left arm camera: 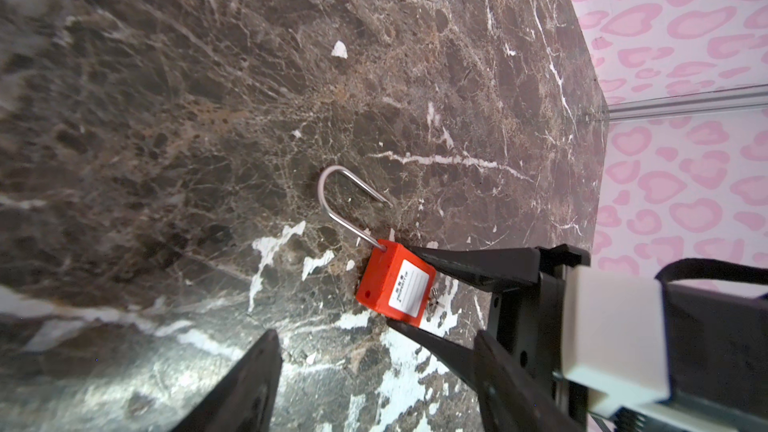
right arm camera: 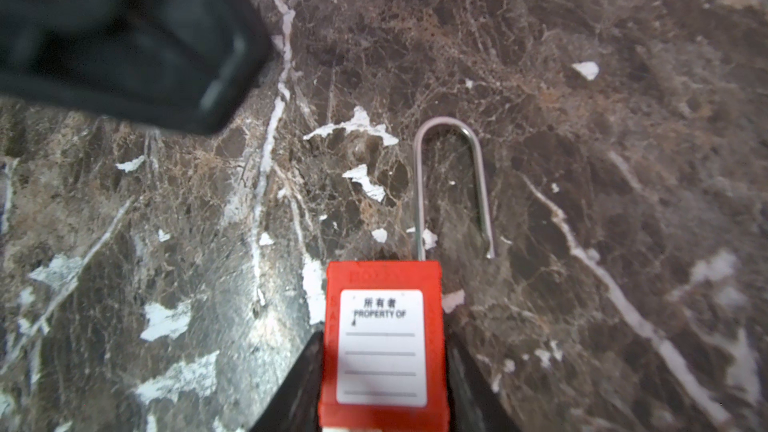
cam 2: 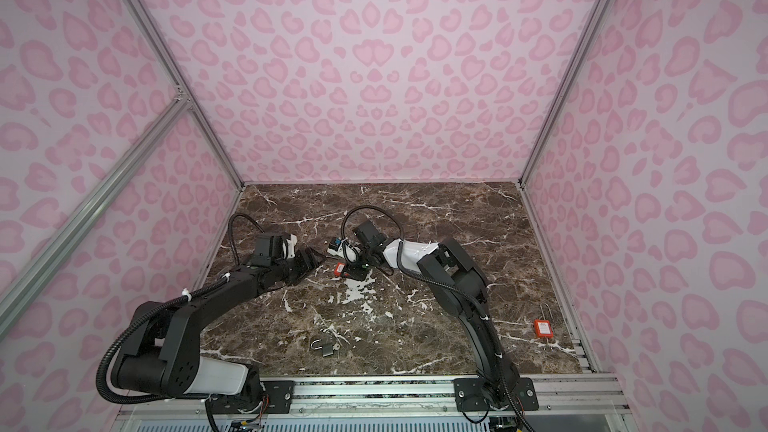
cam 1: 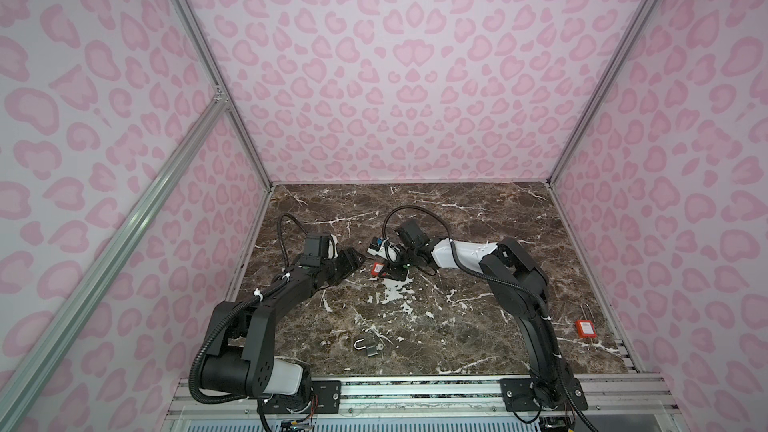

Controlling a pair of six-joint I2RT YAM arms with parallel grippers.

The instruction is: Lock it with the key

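White label on red padlock reads "所有者 PROPERTY OF"; legible in right wrist view only; padlock lies mid-table, shackle sprung open; right gripper pinches its body; left gripper spread wide, empty, just beside; shackle indistinct in both top views.

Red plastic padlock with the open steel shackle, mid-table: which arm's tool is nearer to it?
Right. The right tool brackets the red plastic padlock, a finger against each side; the left tool hangs open beside it, apart.
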